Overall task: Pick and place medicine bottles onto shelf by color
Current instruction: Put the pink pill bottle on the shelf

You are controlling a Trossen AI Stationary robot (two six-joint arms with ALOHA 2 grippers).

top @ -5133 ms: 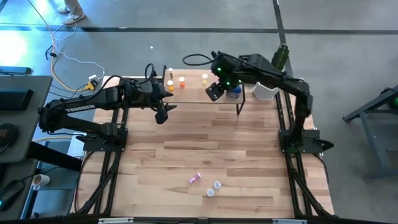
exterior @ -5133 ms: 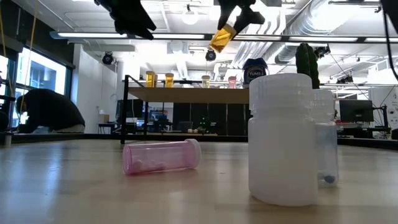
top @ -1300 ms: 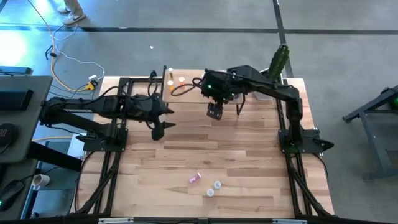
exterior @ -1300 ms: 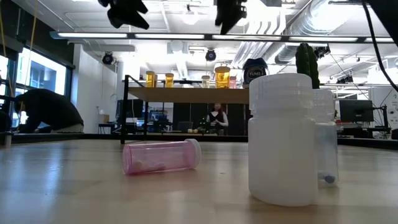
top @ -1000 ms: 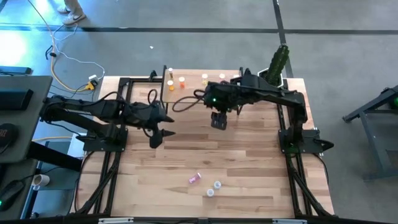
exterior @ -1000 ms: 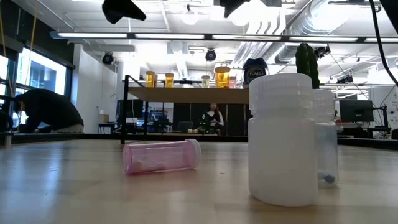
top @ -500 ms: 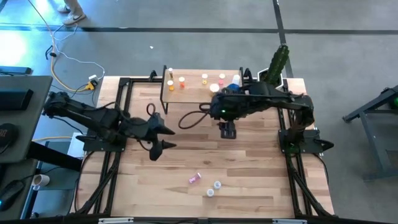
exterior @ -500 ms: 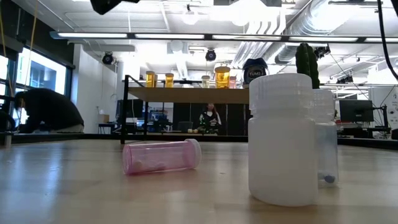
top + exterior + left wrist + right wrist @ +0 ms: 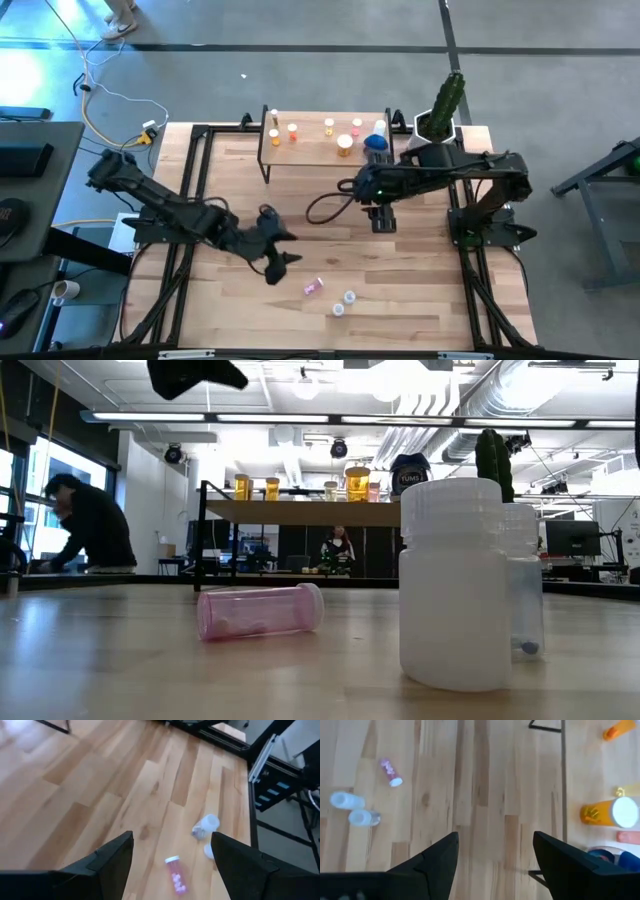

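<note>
A pink bottle [image 9: 314, 287] lies on its side near the table's front, beside two white bottles [image 9: 349, 297] [image 9: 338, 309] standing upright. In the low view the pink bottle [image 9: 260, 610] lies left of the big white one [image 9: 453, 582]. My left gripper [image 9: 280, 262] hovers open just left of the pink bottle [image 9: 176, 875], touching nothing. My right gripper [image 9: 383, 222] hangs open over mid-table, in front of the shelf [image 9: 300, 148]. Orange, yellow and pink bottles and a blue jar [image 9: 375, 143] stand on the shelf.
A cactus in a white pot [image 9: 440, 110] stands at the far right corner, beside the shelf. The shelf's thin black legs [image 9: 562, 770] stand on the table's far part. Bare wood lies between the shelf and the near bottles. People show in the room behind.
My left gripper has swung toward the table's near edge and to the right, sinking toward the pink bottle and rolling a little. My right gripper has drawn back from the shelf toward the near edge and the right. The left has stayed open; the right has opened, leaving the big orange bottle on the shelf. No other bottle has moved.
</note>
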